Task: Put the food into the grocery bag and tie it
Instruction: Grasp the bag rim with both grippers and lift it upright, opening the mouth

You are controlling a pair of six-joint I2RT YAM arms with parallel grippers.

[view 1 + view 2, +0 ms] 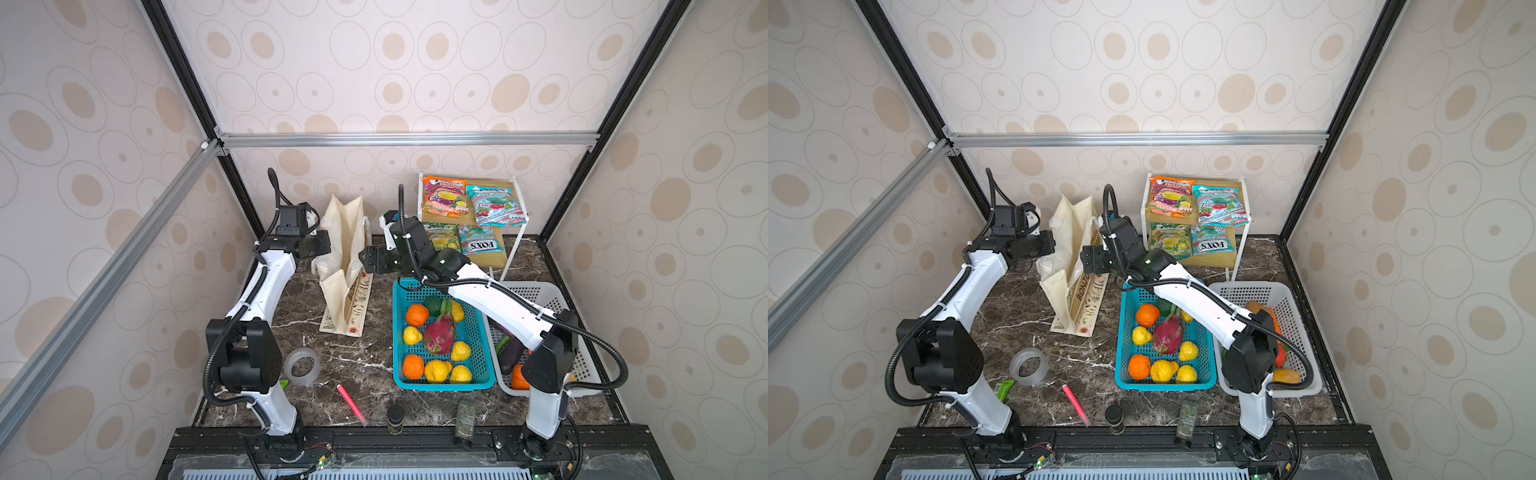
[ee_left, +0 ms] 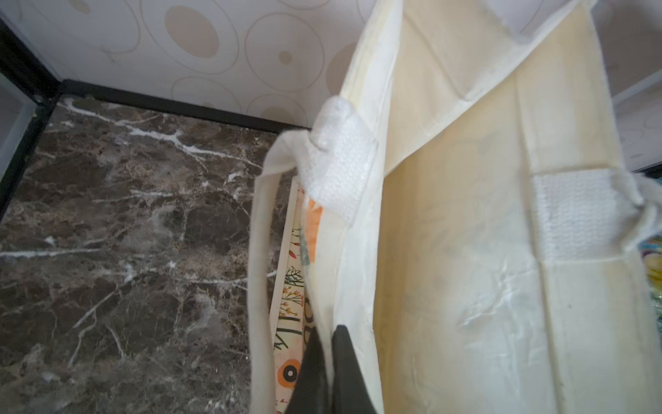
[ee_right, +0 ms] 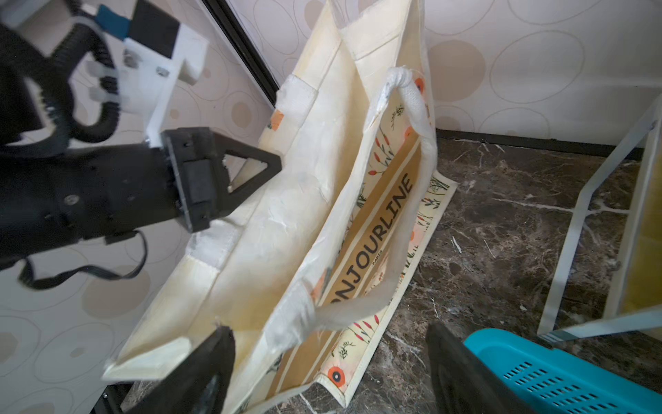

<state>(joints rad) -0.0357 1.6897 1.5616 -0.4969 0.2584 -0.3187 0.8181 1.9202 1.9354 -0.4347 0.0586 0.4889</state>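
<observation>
Early: grocery bag (image 1: 345, 249) untied, nothing seen inside; left claw (image 2: 327, 335) pinches its rim, right claw (image 3: 329, 328) gapes wide near it (holding nothing). Unpacked: fruit (image 1: 439, 336), candy packets (image 1: 444, 196).

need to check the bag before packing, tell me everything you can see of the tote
The tote is cream cloth with white woven handles, a flower print and a tan band reading BONJOURLINE. It stands upright with its mouth open on the dark marble table. The left hand is shut on one top rim; the right hand is open at the opposite side. No food shows inside.
</observation>
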